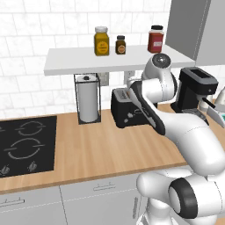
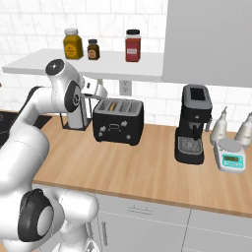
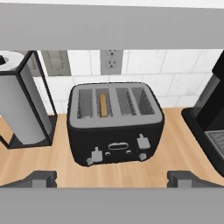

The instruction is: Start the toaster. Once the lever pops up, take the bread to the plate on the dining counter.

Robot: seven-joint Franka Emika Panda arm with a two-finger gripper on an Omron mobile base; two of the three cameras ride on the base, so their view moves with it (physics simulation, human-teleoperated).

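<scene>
**Toaster loaded, fingers wide apart above it**

Toaster [image 3: 114,122], a black boxy appliance with grey slots and small knobs on its front, stands on the light-wood bench [image 2: 147,172] near the white tiled wall. A tan slice of bread [image 3: 103,105] sits edge-up in one of its left slots. Left of it stands a paper-towel roll in a black wire holder [image 1: 88,99]; right of it, a tall black coffee machine [image 2: 193,123], then a small white scale [image 2: 231,155]. A white shelf [image 1: 88,61] with three spice jars overhangs the toaster. The fingers [image 3: 113,178] are spread fully, holding nothing, on the toaster's near side. In the left base view the arm hides the toaster's right half. Bare bench lies open in front.
</scene>
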